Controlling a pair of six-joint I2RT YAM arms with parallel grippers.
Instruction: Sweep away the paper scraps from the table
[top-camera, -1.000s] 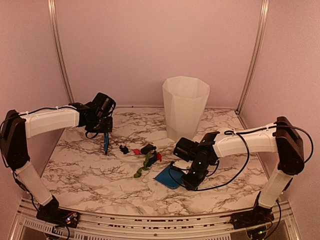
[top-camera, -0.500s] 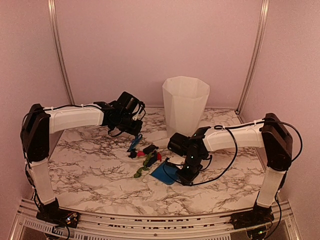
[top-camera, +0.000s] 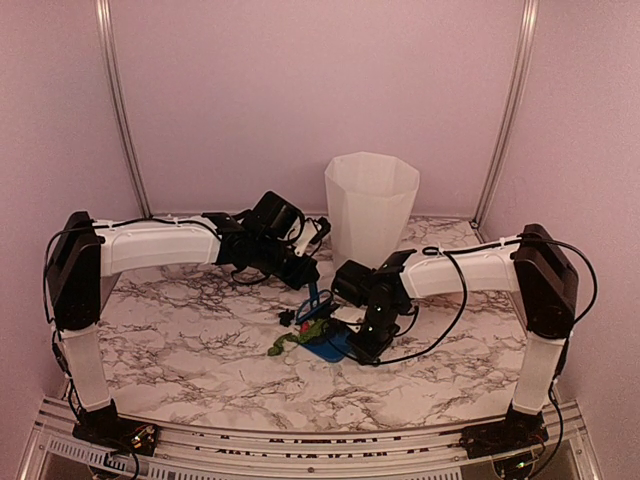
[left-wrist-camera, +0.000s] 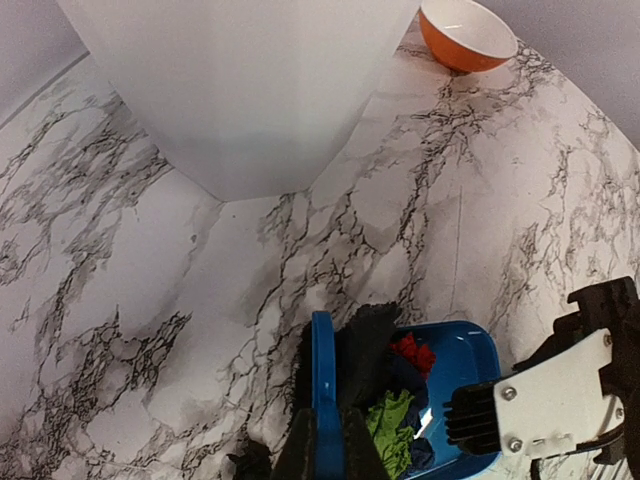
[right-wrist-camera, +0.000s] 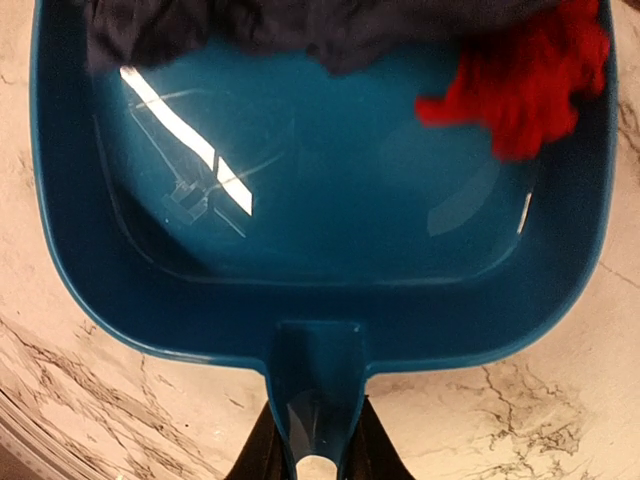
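My left gripper (top-camera: 312, 288) (left-wrist-camera: 326, 445) is shut on the blue brush (left-wrist-camera: 323, 385), whose black bristles (left-wrist-camera: 368, 350) press paper scraps into the blue dustpan (left-wrist-camera: 465, 370). Red (left-wrist-camera: 412, 352) and green (left-wrist-camera: 392, 425) scraps lie in the pan. My right gripper (top-camera: 362, 335) (right-wrist-camera: 314, 450) is shut on the dustpan handle (right-wrist-camera: 318, 385); the pan (right-wrist-camera: 320, 200) holds a red scraps clump (right-wrist-camera: 520, 90) and dark scraps (right-wrist-camera: 300, 25). A green scrap strip (top-camera: 285, 343) and a black bit (top-camera: 287, 318) lie on the marble table (top-camera: 200, 350) left of the pan.
A tall white bin (top-camera: 370, 210) (left-wrist-camera: 240, 90) stands just behind the dustpan. An orange bowl (left-wrist-camera: 467, 35) sits beyond the bin on the table. Pinkish walls close in the back and sides.
My left gripper has swept the brush rightwards across the table up to the dustpan, pushing scraps into it. My right gripper has shifted the pan slightly left towards the brush.
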